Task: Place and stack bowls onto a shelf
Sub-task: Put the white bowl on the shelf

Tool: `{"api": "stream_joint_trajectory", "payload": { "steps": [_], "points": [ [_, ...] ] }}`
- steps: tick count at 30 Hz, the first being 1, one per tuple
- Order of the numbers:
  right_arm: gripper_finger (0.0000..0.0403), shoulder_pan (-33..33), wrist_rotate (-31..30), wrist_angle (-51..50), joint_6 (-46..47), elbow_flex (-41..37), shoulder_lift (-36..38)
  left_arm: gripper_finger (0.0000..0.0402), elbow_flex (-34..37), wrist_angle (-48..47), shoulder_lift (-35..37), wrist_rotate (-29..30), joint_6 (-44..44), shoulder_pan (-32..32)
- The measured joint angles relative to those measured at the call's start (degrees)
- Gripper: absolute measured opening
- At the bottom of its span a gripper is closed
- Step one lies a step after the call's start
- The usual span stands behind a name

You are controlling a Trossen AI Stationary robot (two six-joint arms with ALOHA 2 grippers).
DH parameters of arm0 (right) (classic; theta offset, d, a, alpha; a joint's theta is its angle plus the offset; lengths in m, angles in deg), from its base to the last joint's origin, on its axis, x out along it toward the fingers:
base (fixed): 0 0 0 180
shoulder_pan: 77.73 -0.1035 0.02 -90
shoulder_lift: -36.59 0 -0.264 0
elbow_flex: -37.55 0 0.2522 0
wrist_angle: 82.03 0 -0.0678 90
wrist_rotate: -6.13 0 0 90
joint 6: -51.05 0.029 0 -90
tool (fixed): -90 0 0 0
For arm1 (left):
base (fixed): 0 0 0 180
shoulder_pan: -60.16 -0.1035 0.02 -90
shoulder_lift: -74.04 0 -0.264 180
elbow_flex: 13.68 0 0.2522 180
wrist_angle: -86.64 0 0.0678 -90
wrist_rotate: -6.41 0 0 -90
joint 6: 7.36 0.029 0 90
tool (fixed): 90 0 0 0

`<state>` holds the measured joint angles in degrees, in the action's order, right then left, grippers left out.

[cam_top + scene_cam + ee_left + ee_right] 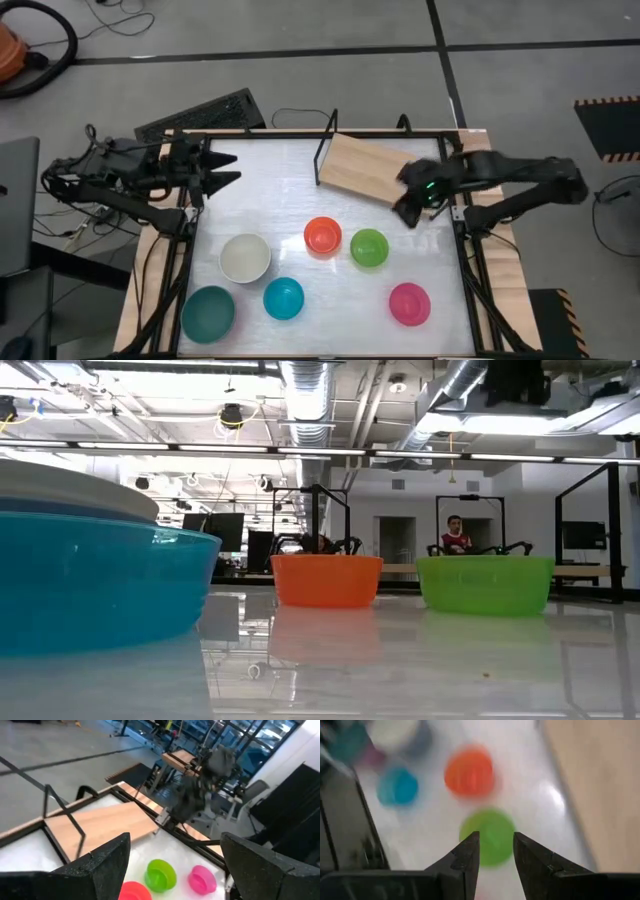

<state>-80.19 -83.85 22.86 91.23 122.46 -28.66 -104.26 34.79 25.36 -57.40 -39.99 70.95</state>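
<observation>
Six bowls rest on their bases on the white tabletop: orange-red, lime green, white, bright blue, dark teal and pink. The light-wood shelf stands at the far side on black wire legs. My left gripper hovers open at the far left, pointing roughly level toward the shelf. My right gripper hangs over the shelf's right end, tipped down. Its fingers are open a narrow gap, with the green bowl well below them.
A black frame edges the tabletop on the left and right. A large black panel lies beyond the far left corner. The low view shows the blue bowl close up, and the orange and green bowls farther off.
</observation>
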Motion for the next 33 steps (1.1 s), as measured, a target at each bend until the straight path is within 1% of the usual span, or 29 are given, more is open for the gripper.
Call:
{"api": "stream_joint_trajectory", "payload": {
  "steps": [5, 8, 13, 18, 22, 26, 29, 33],
  "points": [
    [0.0122, -4.5, -0.1, -0.4, 0.0, -0.3, -9.7, 0.0294, 0.0, -0.9, 0.3, 1.4, 1.5, 0.0],
    [0.0113, -6.5, -1.6, 0.4, -0.4, -0.3, -14.6, 0.0294, 0.0, -1.9, 0.4, 1.5, 1.6, 0.0],
    [0.0104, -8.8, -3.6, 0.5, -2.1, -0.1, -19.3, 0.0294, 0.0, -2.8, 0.3, 1.5, 1.5, 0.0],
    [0.0102, -11.1, -8.6, 0.4, -3.5, 2.8, -20.2, 0.0294, 0.0, -3.8, 0.3, 1.5, 1.5, 0.0],
    [0.0101, -13.0, -14.4, 1.2, -9.8, 8.3, -20.2, 0.0294, 0.0, -3.8, 0.3, 1.5, 1.4, 0.0],
    [0.0101, -11.9, -19.4, 5.4, -16.3, 14.6, -20.2, 0.0294, 0.0, -3.8, 0.3, 1.6, 1.4, 0.0],
    [0.0101, -9.2, -20.2, 11.1, -18.9, 18.3, -20.2, 0.0294, 0.0, -3.7, 0.3, 1.6, 0.9, 0.0],
    [0.0101, -6.1, -19.7, 20.3, -19.1, 20.2, -20.2, 0.0294, 0.0, -3.7, 0.3, 1.6, -0.1, 0.0]
  ]
}}
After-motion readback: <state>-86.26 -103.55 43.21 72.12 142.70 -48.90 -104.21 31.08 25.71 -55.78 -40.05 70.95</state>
